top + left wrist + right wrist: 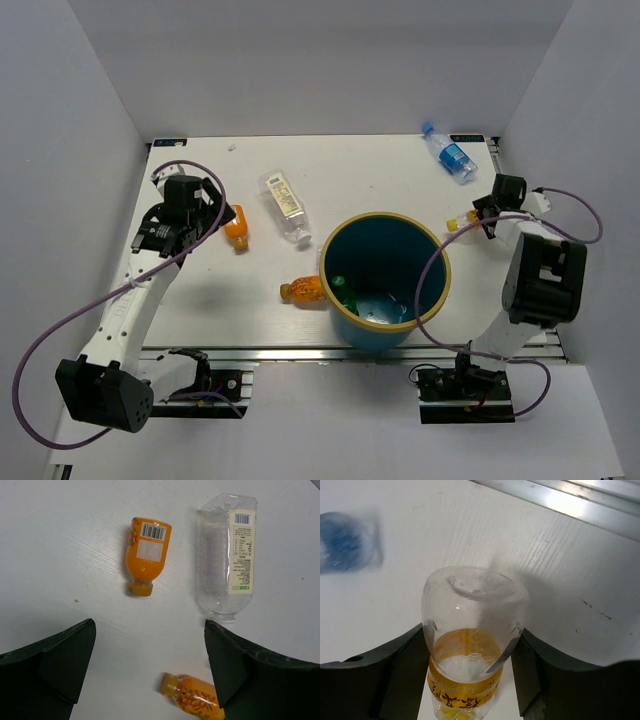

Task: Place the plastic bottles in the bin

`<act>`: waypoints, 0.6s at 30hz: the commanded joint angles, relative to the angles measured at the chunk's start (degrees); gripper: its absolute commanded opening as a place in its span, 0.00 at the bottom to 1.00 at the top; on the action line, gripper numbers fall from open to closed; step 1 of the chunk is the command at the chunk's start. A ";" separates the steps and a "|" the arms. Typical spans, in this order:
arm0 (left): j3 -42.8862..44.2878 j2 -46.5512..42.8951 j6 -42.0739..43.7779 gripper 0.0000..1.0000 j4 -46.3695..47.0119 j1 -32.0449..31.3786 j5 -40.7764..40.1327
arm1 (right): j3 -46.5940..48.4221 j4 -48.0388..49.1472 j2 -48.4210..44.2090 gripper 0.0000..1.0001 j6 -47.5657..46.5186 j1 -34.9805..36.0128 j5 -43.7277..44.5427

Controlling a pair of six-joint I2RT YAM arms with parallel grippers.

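Lying on the white table below the left gripper, the first orange bottle shows a white label with a barcode and print too small to read. Its long axis runs far to near, yellow cap toward the gripper, whose jaws stand wide apart and hold nothing. Near it but not touching, the square clear bottle carries a cream label with a barcode and fine unreadable lines; from above its neck points near-right. The second orange bottle lies crosswise, cap to the left, base just beside the wall of the bin; its label bears a leaf-like orange pattern. The bin stands upright at the near middle of the table, and the green bottle sits inside against its left wall; pale glints on the floor beside it may be only reflections. The blue-labelled bottle lies slanted at the far right, blue cap toward the far left. The right gripper, to the right of the bin, is closed around the yellow-capped clear bottle, pinching its body between both fingers. A yellow band with dark, unreadable script circles this bottle; its base faces the wrist camera and, from above, its cap points toward the bin
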 commanded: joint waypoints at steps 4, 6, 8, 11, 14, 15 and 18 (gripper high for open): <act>-3.99 -5.56 0.80 0.98 -2.08 0.28 4.00 | -9.09 16.99 -23.17 0.29 -20.76 0.18 -16.98; -5.31 -6.45 1.59 0.98 -1.46 0.20 6.20 | -9.55 18.16 -31.44 0.29 -26.31 0.35 -24.45; -7.34 -8.03 1.94 0.98 -0.50 0.28 9.36 | -8.59 18.51 -39.15 0.29 -29.47 1.05 -27.98; -9.88 -9.61 1.94 0.98 0.91 0.19 12.44 | -7.45 22.18 -47.42 0.32 -34.05 2.28 -35.60; -12.78 -10.23 1.59 0.98 3.10 0.11 15.17 | -5.78 23.35 -51.93 0.35 -35.11 4.13 -48.18; -13.57 -10.32 1.42 0.98 3.72 0.02 18.57 | -4.73 23.44 -52.46 0.34 -34.94 4.83 -51.34; -16.04 -10.32 0.54 0.98 6.45 -1.12 21.68 | -3.58 21.79 -53.78 0.35 -36.16 11.32 -61.29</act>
